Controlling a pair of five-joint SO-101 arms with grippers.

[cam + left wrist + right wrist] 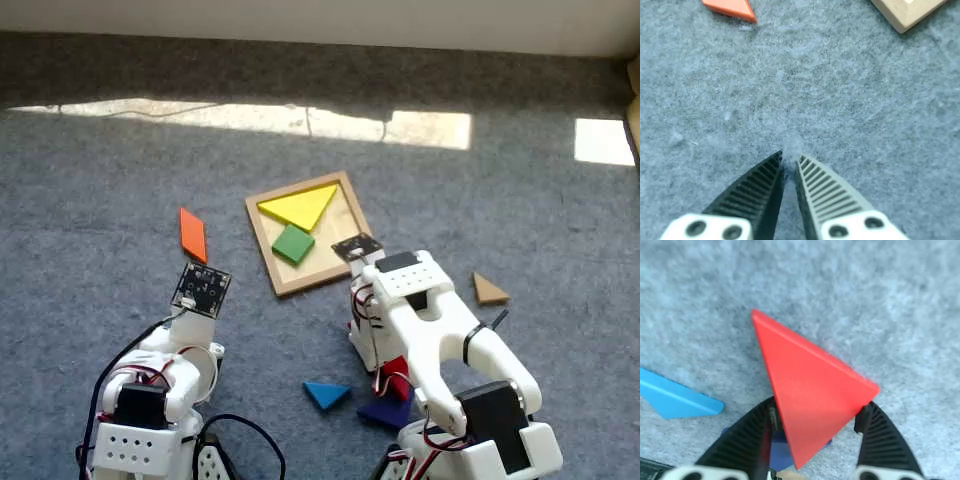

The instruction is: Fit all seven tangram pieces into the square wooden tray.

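The red triangle [810, 405] sits between the right arm's [440, 340] jaws, which are closed onto it. One black finger presses against each of two sides, and its far corner points out ahead of the tips. Whether it rests on the grey-carpeted counter [540, 220] or hangs just above it cannot be told. A dark blue piece [782, 452] shows beneath it, close in under the jaws. A light blue triangle [675, 400] lies flat just beside these jaws, toward the left arm [160, 400], apart from the red one.

The square wooden tray [310, 283] lies ahead of the right jaws and holds two pieces: a yellow triangle [298, 205] along its far side and a green square [293, 243] touching it on the near side. A tan triangle [488, 290] lies on the counter out to the far side of the right arm, well apart from the tray.

The left arm's jaws are drawn together — only a thin slit shows between the ribbed faces — and grip nothing, their tips down at the carpet. An orange parallelogram [730, 7] lies ahead of them, clear of the tips, with a corner of the tray ahead on the other side.
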